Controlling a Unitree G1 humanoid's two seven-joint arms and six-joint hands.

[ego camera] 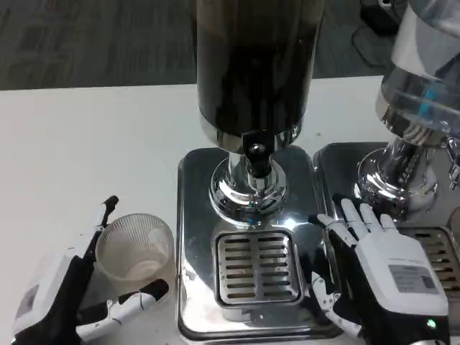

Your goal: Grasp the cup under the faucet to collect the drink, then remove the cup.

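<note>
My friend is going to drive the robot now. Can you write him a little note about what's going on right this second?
Left robot hand: fingers around the clear ribbed cup, which stands on the white table, left of the dispenser's steel base.
Right robot hand: open, fingers spread, resting on the base beside the drip grate.
Dispenser: dark drink inside; faucet above the grate.
Done: cup reached.
Left: move cup under the faucet, fill it, take it away. The cup looks empty.
</note>
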